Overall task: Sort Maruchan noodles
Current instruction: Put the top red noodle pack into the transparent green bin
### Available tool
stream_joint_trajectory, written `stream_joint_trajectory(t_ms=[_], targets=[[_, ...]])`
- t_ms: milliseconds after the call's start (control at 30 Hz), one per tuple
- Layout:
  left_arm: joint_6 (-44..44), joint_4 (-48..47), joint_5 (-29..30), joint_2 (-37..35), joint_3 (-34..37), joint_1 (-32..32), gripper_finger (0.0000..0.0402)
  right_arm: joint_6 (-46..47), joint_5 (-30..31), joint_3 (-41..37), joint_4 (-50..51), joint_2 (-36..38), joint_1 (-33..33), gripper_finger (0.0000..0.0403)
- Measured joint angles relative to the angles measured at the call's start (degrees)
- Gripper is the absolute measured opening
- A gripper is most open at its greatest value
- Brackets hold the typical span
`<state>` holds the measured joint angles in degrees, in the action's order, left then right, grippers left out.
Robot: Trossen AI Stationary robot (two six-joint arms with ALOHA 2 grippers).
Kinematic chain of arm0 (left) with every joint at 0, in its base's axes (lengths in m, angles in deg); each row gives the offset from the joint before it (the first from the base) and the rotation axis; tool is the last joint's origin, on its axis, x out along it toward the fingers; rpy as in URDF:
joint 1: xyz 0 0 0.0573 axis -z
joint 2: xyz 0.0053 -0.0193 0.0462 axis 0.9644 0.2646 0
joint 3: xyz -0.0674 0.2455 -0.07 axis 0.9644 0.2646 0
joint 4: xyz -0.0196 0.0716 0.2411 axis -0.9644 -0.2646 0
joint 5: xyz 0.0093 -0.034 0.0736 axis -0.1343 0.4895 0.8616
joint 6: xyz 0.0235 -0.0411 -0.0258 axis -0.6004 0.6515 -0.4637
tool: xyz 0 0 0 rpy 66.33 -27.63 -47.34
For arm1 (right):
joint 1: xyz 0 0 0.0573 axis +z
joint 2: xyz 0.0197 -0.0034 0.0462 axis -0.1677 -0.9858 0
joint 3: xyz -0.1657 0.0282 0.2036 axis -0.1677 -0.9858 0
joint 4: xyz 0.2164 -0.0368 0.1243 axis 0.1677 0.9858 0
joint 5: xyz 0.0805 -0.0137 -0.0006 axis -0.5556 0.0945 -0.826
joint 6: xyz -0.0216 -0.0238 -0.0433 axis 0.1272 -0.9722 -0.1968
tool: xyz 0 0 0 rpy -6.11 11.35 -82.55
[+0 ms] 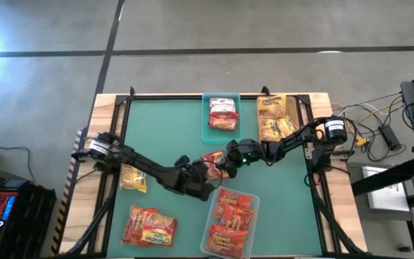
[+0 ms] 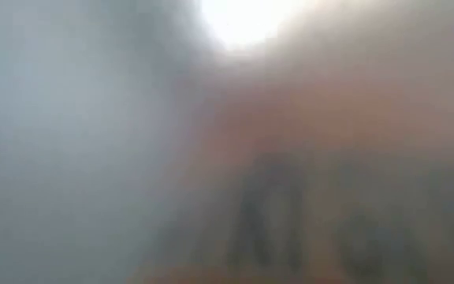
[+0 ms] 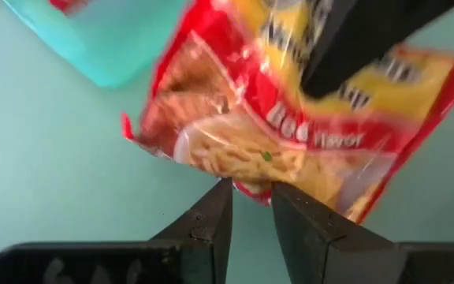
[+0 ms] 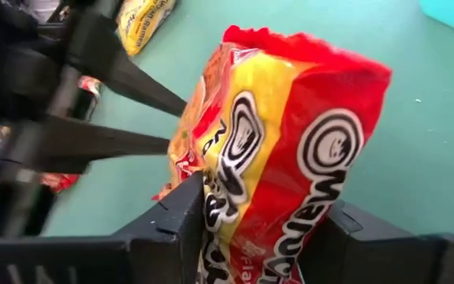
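Nearest the front edge of the green table (image 1: 164, 129), a clear bin (image 1: 228, 223) holds several red-orange noodle packets, and two more red packets (image 1: 149, 226) lie loose to its left. A little farther back on the left, a yellow packet (image 1: 133, 178) rests on the mat beside the left arm.

At the table's middle, both grippers meet at one red-and-yellow packet (image 1: 213, 165). The left gripper (image 3: 251, 189) has its narrow jaws parted at the packet's lower edge. The right gripper (image 4: 266, 229) straddles the packet's other end, fingers on both sides of it; whether they press firmly cannot be told.

Only the overhead view shows the whole layout. The wrist views alone show how the jaws sit. The right wrist view also shows the left arm's fingers reaching the same packet. The low view is a blur.

At the far edge, a teal bin (image 1: 208, 131) holds red-and-white packets, and a tan bin (image 1: 290, 108) to its right holds yellow ones.
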<state>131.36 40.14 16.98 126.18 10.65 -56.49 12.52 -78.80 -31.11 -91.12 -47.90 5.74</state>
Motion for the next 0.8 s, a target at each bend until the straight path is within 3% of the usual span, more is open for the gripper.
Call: stream_joint_trajectory(t_ms=[233, 433, 800], targets=[[0.81, -4.54, 6.13, -4.69, -0.01, 2.06, 0.0075, -0.02, -0.56, 0.0, 0.1, 0.2, -0.41, 0.0139], [7.6, -12.19, 11.79, -6.73, -0.01, 2.78, 0.0075, -0.15, -2.55, 0.0, 0.12, 2.41, -0.66, 0.0138], [9.54, -15.25, 15.45, -7.62, -0.42, 2.74, 0.0075, -5.17, -2.61, 0.02, 2.11, 11.72, -5.43, 0.0138]])
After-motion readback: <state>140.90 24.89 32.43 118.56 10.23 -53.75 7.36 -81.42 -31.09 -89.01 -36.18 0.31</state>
